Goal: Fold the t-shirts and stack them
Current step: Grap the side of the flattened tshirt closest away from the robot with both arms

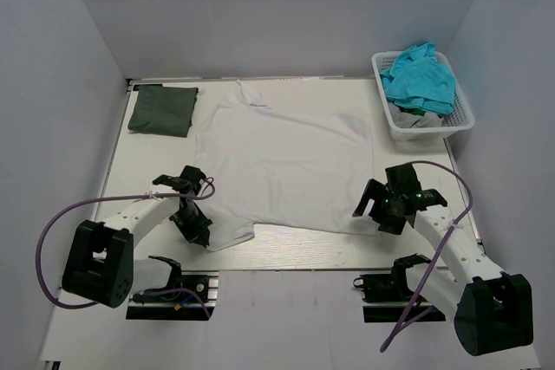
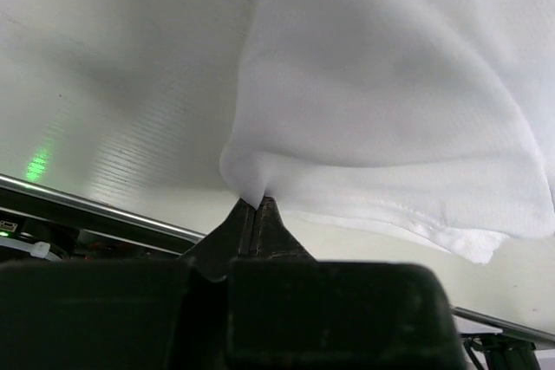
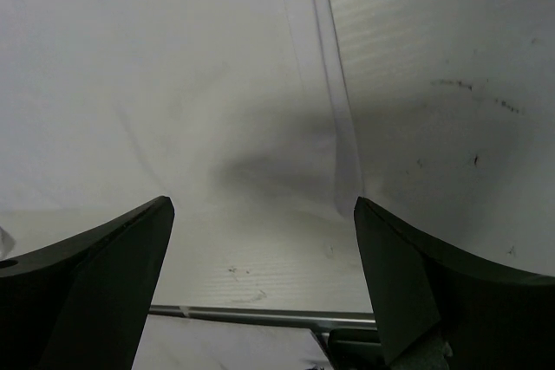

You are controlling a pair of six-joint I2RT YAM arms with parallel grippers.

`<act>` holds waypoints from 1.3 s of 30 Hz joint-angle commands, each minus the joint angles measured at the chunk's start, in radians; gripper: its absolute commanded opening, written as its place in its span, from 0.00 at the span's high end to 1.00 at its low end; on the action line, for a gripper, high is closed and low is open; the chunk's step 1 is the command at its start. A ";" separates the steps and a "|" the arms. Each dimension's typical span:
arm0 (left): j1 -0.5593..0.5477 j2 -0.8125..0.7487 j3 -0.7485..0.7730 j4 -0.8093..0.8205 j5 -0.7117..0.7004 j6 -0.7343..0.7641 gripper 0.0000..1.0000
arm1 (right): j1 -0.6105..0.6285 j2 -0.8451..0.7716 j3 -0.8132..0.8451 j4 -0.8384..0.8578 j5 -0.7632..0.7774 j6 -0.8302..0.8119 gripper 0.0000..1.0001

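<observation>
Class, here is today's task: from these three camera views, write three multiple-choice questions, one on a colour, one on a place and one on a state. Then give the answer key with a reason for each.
1. What colour are the t-shirts heaped on top in the basket?
A. teal
B. red
C. yellow

2. Where does the folded dark grey-green t-shirt lie?
A. in the basket
B. at the far left corner of the table
C. beside the right arm's base

3. What state is the left gripper in?
A. open over bare table
B. shut on the white t-shirt
C. open around the basket's rim

Answers:
1 A: the top view shows bright teal cloth spilling over the rim.
2 B: it lies flat there, apart from the basket.
3 B: the left wrist view shows the fingers pressed together with white fabric pinched between them.
</observation>
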 commanded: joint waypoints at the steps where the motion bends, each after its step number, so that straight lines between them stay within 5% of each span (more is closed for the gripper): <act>1: -0.004 -0.034 0.028 -0.006 0.021 0.022 1.00 | -0.001 -0.030 -0.026 -0.100 -0.041 0.007 0.10; 19: -0.004 -0.076 0.028 -0.006 0.051 0.031 1.00 | -0.006 0.052 -0.080 0.021 0.064 0.027 0.22; 23: -0.004 -0.076 0.047 -0.006 0.051 0.031 1.00 | -0.003 0.080 -0.083 0.046 0.067 0.016 0.44; 25: -0.004 -0.076 0.058 -0.015 0.051 0.031 1.00 | -0.004 0.080 -0.083 0.046 0.062 0.010 0.45; 28: -0.004 -0.076 0.084 -0.015 0.051 0.042 1.00 | -0.003 0.072 -0.092 0.046 0.081 0.005 0.68; 29: -0.004 -0.076 0.098 -0.015 0.042 0.042 1.00 | -0.006 0.075 -0.092 0.047 0.079 0.001 0.89; 30: -0.004 -0.076 0.098 -0.015 0.042 0.051 1.00 | -0.001 0.074 -0.090 0.049 0.068 -0.003 0.96; 39: -0.004 -0.073 0.261 -0.002 0.105 0.094 1.00 | -0.003 0.086 -0.005 0.034 -0.076 -0.039 1.00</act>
